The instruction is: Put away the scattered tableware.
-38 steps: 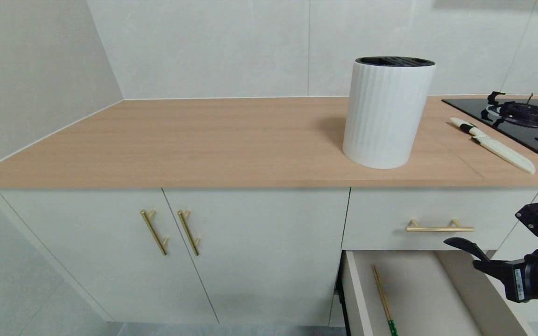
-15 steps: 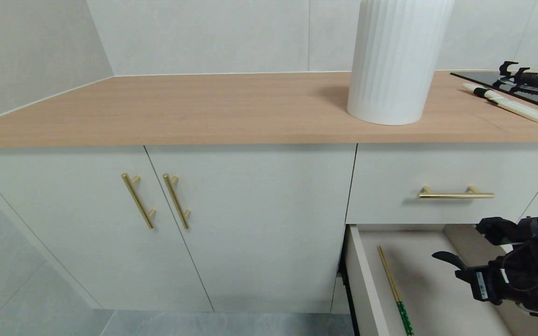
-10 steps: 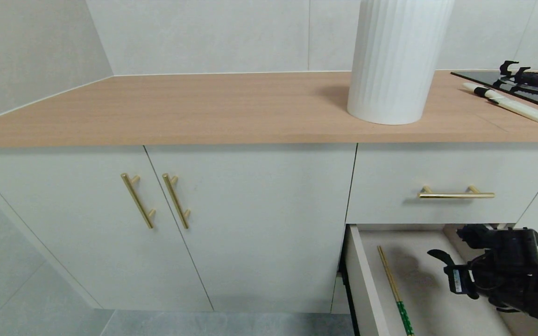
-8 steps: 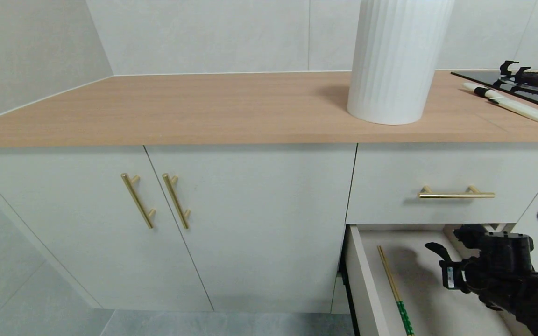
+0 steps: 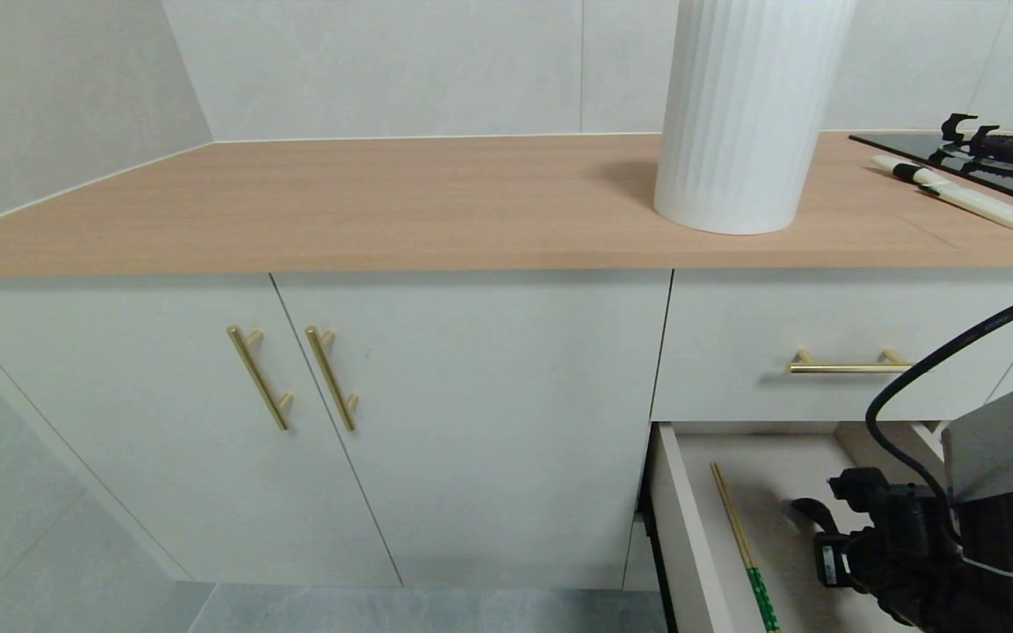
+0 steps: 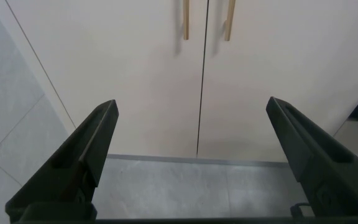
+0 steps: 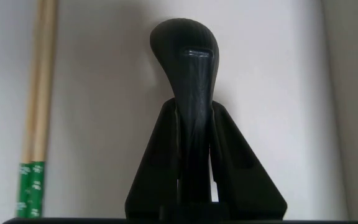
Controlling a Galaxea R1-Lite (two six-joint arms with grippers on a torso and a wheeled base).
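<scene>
Right gripper (image 7: 185, 50): jaws closed on a dark rounded object, hanging over the open drawer (image 5: 678, 510).
Chopsticks (image 7: 36, 93): lying just beside it.
Left gripper (image 6: 190, 109): gaping wide, facing the cabinet doors (image 6: 260, 81).
Knife (image 5: 964, 198): lying on the countertop (image 5: 383, 202) near the stove (image 5: 1012, 154); likely light, stiff, sharp, so its handle is looking safest.
</scene>
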